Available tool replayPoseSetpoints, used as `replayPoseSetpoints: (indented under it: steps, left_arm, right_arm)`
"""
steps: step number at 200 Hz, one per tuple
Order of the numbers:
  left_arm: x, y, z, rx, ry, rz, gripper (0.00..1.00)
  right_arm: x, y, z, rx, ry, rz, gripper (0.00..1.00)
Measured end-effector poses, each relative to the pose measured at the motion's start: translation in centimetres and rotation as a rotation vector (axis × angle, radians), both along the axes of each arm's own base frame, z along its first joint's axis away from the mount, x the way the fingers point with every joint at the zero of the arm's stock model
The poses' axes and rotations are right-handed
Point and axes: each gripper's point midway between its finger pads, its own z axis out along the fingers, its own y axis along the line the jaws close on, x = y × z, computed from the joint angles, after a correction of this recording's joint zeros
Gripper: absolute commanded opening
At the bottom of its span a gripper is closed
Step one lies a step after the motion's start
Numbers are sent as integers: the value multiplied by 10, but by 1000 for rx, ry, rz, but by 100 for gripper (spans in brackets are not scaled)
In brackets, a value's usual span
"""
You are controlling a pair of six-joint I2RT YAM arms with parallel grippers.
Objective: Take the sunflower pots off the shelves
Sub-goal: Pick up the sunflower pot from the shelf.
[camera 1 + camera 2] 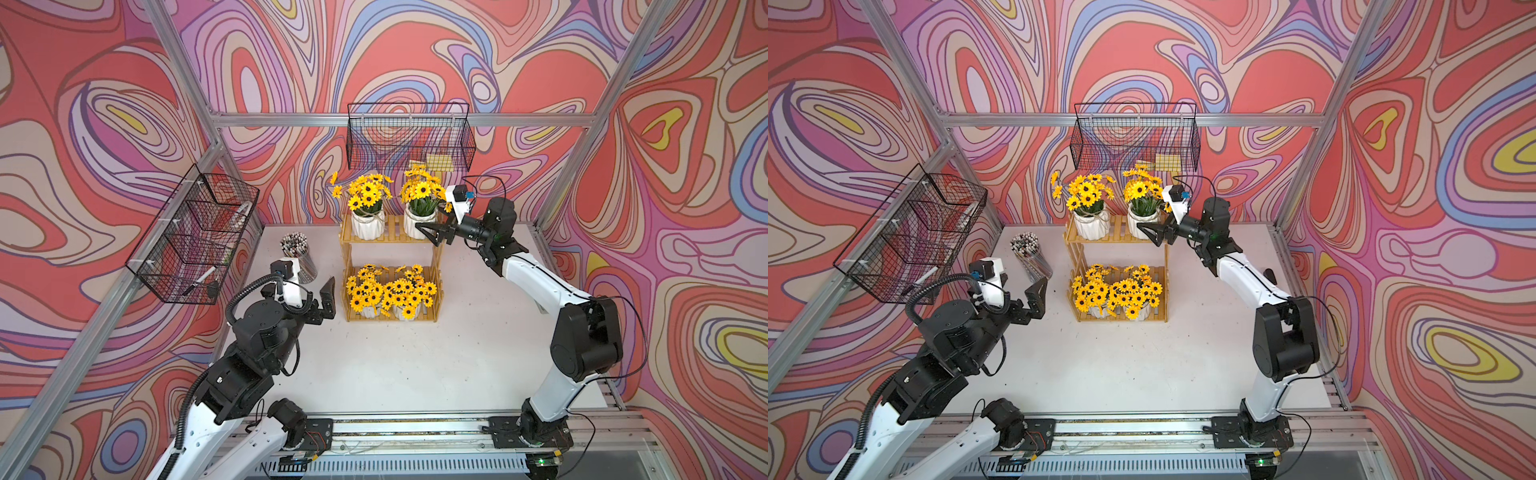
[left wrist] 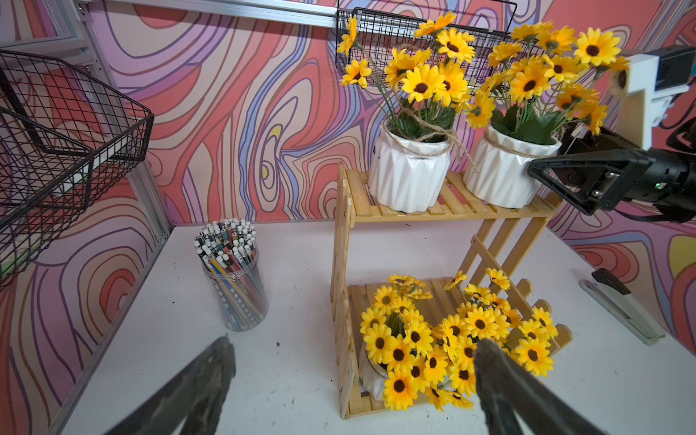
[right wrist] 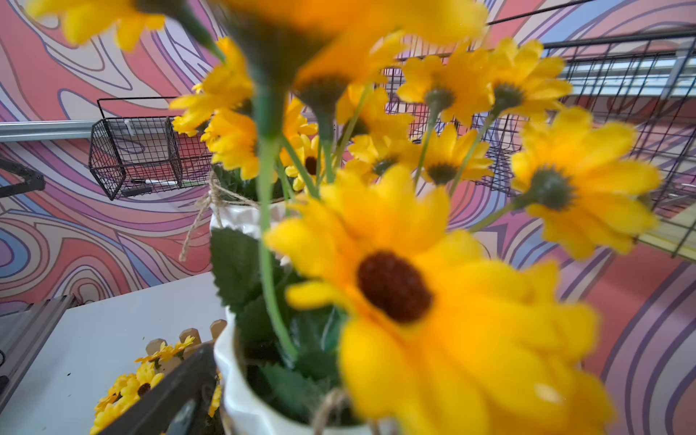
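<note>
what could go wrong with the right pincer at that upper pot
The right pincer straddles the upper right pot from the side; dragging it might catch the shelf and tip it. Its flowers sit close to the neighbouring pot, which might get knocked. Flowers block the right wrist view.

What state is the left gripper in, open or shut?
Open: the left gripper shows its fingers wide apart in the left wrist view, holding nothing.
</note>
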Motion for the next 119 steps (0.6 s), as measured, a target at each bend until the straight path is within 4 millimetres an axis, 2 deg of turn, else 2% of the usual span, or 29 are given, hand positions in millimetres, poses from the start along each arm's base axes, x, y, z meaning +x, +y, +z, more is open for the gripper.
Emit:
replayPoseSetpoints:
  steps: [22,72,98,119]
  left_arm:
    - [-1,0,1,-4,-2,1,100]
    - [-1,1,1,-8,-2,1,100]
    - [-1,1,0,-8,-2,1,100]
    - [-1,1,0,-8,-1,1,100]
  right_arm:
    - [4,4,1,2,-3,7,98]
    - [11,12,-12,-4,34,13,98]
    - [11,13,-12,-6,41,13,94]
    - [11,13,-12,-6,41,10,87]
